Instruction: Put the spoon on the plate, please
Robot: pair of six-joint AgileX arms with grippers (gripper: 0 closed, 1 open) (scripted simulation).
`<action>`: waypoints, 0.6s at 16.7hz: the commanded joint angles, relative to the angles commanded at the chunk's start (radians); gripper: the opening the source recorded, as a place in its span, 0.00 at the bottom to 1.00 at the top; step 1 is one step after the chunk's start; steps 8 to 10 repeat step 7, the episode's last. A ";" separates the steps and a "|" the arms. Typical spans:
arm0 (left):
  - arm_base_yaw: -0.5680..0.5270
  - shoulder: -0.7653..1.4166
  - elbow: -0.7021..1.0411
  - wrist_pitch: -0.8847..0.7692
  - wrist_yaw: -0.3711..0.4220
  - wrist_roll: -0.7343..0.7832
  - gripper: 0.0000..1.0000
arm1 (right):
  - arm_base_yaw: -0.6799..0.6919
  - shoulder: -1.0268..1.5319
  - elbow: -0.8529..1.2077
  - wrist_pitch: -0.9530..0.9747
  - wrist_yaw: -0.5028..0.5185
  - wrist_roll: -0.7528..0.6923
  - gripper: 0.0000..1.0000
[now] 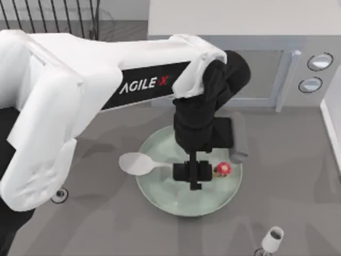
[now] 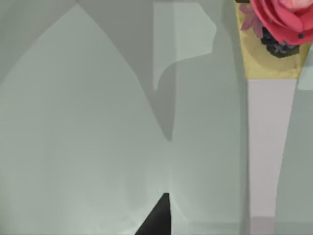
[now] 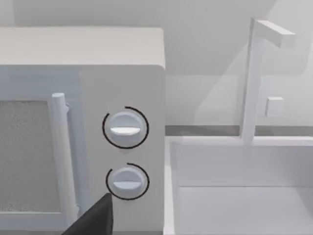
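Over the plate, your left gripper is open around the spoon, bowl toward 9 o'clock.

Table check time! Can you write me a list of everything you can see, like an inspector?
Surface: grey table.
Job's things: spoon lies across the pale green plate, its bowl past the plate's left rim, its red knob over the plate.
Clutter: a wine glass at the near right.
Grippers: left gripper is low over the plate, around the spoon's handle; right arm is parked facing the microwave.
Cables: nothing seen.
Surroundings: microwave with two dials behind the plate.
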 joint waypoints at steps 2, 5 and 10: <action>0.000 0.000 0.000 0.000 0.000 0.000 1.00 | 0.000 0.000 0.000 0.000 0.000 0.000 1.00; 0.000 0.000 0.000 0.000 0.000 0.000 1.00 | 0.000 0.000 0.000 0.000 0.000 0.000 1.00; 0.000 0.000 0.000 0.000 0.000 0.000 1.00 | 0.000 0.000 0.000 0.000 0.000 0.000 1.00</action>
